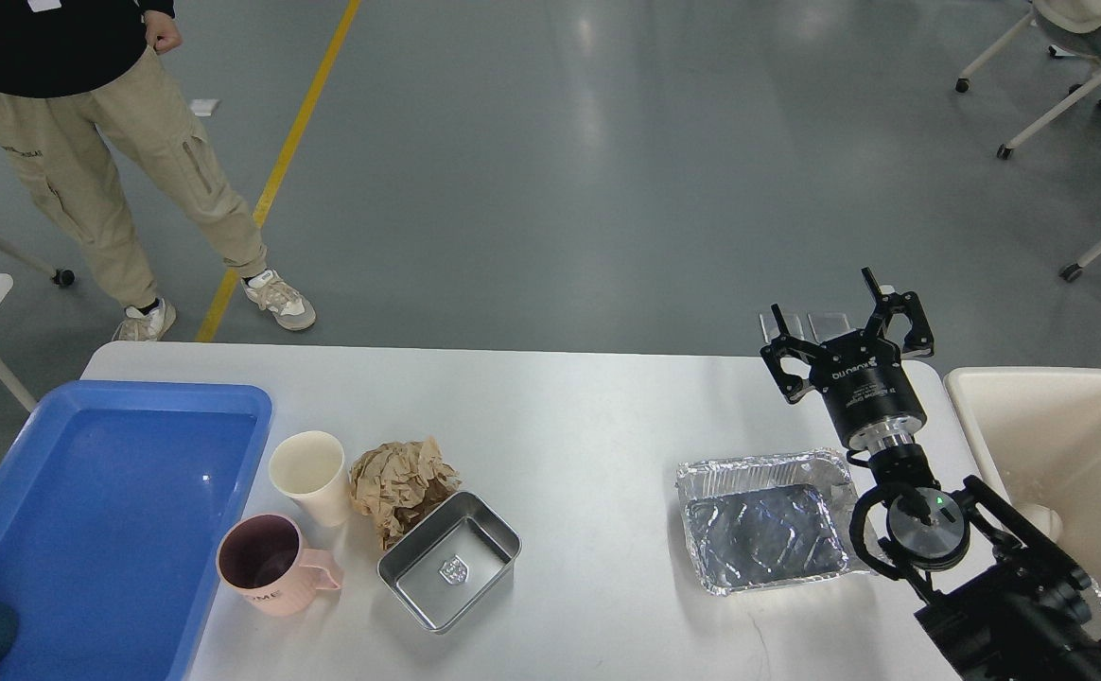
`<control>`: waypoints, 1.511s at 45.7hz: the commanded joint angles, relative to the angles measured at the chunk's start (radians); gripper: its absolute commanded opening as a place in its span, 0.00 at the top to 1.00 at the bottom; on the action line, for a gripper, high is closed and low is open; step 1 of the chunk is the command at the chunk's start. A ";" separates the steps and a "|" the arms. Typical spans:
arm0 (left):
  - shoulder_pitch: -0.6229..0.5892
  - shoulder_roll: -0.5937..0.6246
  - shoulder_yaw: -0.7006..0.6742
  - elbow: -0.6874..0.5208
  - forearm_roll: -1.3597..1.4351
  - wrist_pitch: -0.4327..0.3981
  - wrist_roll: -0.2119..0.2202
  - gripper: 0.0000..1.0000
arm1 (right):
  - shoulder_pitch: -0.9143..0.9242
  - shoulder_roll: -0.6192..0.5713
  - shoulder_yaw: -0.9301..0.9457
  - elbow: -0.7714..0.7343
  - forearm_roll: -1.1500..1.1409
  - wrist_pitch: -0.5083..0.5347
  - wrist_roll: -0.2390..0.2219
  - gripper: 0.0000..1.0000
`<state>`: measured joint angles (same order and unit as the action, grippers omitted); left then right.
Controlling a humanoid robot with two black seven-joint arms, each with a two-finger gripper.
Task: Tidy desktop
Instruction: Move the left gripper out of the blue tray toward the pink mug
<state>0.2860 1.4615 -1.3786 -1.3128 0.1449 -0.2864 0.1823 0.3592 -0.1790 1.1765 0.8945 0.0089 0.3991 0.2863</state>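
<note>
The white desktop (588,416) fills the lower half of the head view. On it stand a cream paper cup (307,475), a pink mug (265,566), a crumpled brown paper wad (399,482), a steel rectangular tin (449,561) and a crinkled foil tray (763,520). My right gripper (844,326) hangs open and empty over the desktop's far right edge, behind the foil tray. My left gripper is out of view.
A blue plastic tray (106,530) lies at the left end. A cream bin (1071,445) stands off the right end. A person (87,142) in beige trousers stands beyond the far left corner. Wheeled chairs (1080,66) are at the far right.
</note>
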 commanded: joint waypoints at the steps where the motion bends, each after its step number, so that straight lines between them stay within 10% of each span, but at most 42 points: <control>1: 0.001 0.017 0.015 -0.036 0.053 0.012 0.000 0.02 | -0.019 -0.004 0.003 0.026 0.000 0.000 0.001 0.00; 10: 0.001 -0.012 0.027 -0.034 0.122 0.013 -0.026 0.02 | -0.031 -0.030 0.005 0.034 0.000 0.000 0.001 0.00; 23: 0.001 -0.075 0.024 0.016 0.144 0.015 -0.202 0.02 | -0.048 -0.030 0.005 0.061 0.000 -0.006 0.001 0.00; 69: -0.018 -0.085 0.026 0.089 0.309 -0.105 -0.268 0.03 | -0.054 -0.002 0.005 0.083 -0.001 -0.006 0.001 0.00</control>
<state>0.2826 1.3747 -1.3471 -1.2233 0.3271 -0.3541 -0.0744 0.3055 -0.1882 1.1810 0.9764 0.0079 0.3929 0.2869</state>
